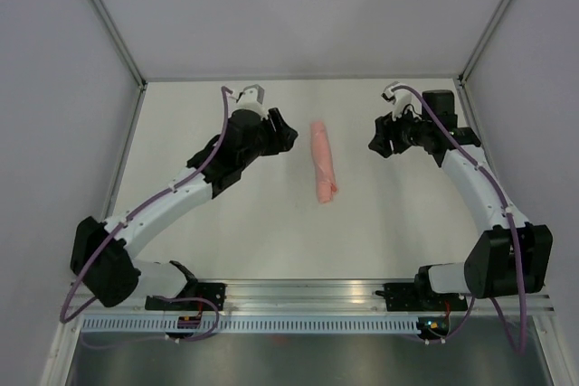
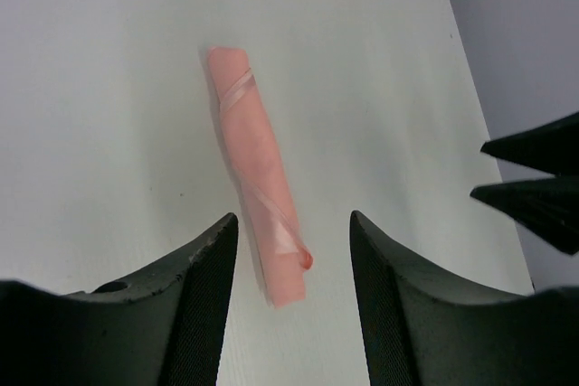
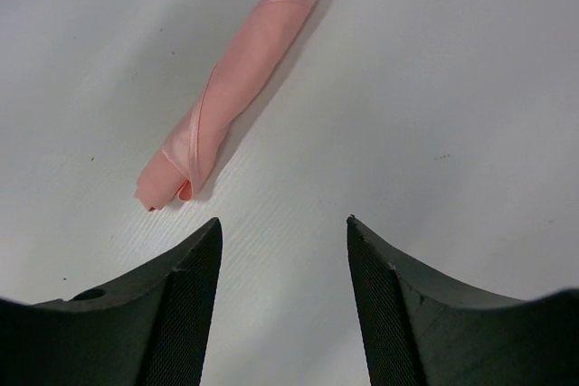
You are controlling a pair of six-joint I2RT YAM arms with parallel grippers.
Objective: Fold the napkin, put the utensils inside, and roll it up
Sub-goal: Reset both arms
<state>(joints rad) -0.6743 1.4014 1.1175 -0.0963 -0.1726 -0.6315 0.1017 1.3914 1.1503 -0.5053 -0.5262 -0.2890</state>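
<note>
Top external view is showing the rolled napkin lying on the white table, between the left gripper and right gripper, both spread apart, grasping nothing; pale walls are enclosing it.

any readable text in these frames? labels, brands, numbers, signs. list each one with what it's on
No readable text in any view.
napkin: plain pink roll, no print or tag showing.
left gripper and right gripper: plain black, no markings.
slotted rail by the arm bases: a few small coloured specks, too small to tell whether they carry any text.
</note>
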